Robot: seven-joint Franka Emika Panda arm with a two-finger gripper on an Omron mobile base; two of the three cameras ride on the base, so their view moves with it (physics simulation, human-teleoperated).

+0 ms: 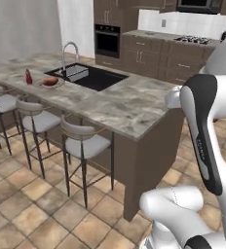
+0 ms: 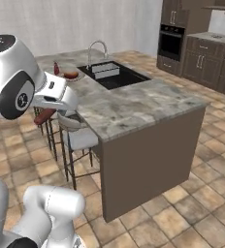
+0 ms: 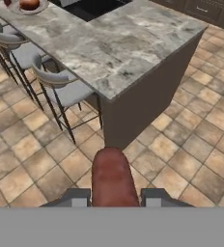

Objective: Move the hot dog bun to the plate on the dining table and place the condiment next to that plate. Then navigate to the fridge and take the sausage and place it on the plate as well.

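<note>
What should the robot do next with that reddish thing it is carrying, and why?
Probably drive closer along the dining table toward the plate. The gripper is shut on the sausage, held over the tiled floor short of the table's near end, while the plate, with the hot dog bun on it and the condiment beside it, sits far down the table near the sink.

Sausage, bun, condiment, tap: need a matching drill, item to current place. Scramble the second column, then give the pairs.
Items:
1. sausage
2. hot dog bun
3. condiment
4. tap

Places:
A. standing beside the plate on the dining table
B. at the black sink
C. in the shut pincer, away from the table
D. on the plate

Pairs: 1-C, 2-D, 3-A, 4-B
</note>
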